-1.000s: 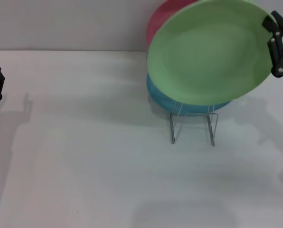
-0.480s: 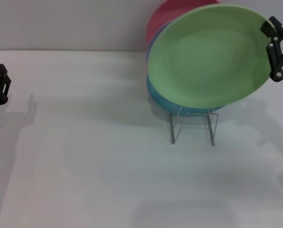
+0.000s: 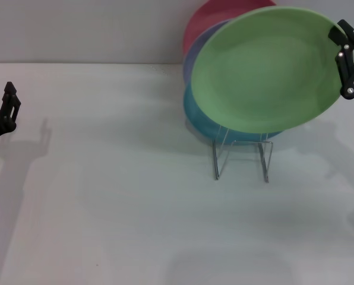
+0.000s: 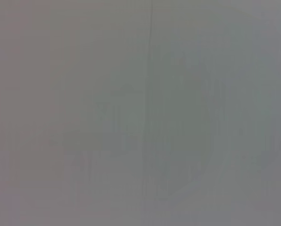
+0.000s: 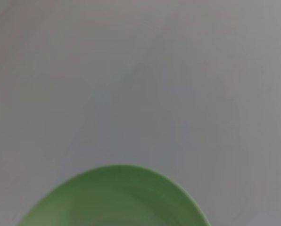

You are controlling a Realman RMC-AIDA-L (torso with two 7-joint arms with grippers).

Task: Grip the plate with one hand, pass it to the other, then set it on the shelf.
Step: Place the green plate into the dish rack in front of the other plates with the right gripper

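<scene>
The light-green plate [image 3: 266, 68] is held tilted in the air at the upper right of the head view, in front of the other plates and above the silver wire shelf [image 3: 241, 155]. My right gripper [image 3: 345, 50] is shut on the plate's right rim. The plate's edge also shows in the right wrist view [image 5: 117, 197]. My left gripper [image 3: 5, 110] is at the far left edge of the head view, low over the table and far from the plate. The left wrist view shows only grey surface.
A turquoise-blue plate [image 3: 198, 119], a lavender plate [image 3: 195, 53] and a pink-red plate [image 3: 212, 15] stand behind the green one on the shelf. The white table [image 3: 135, 208] spreads in front and to the left, with a wall behind.
The green plate has shifted slightly right and down with my right gripper, uncovering more of the plates behind. My left gripper has moved right, further into view.
</scene>
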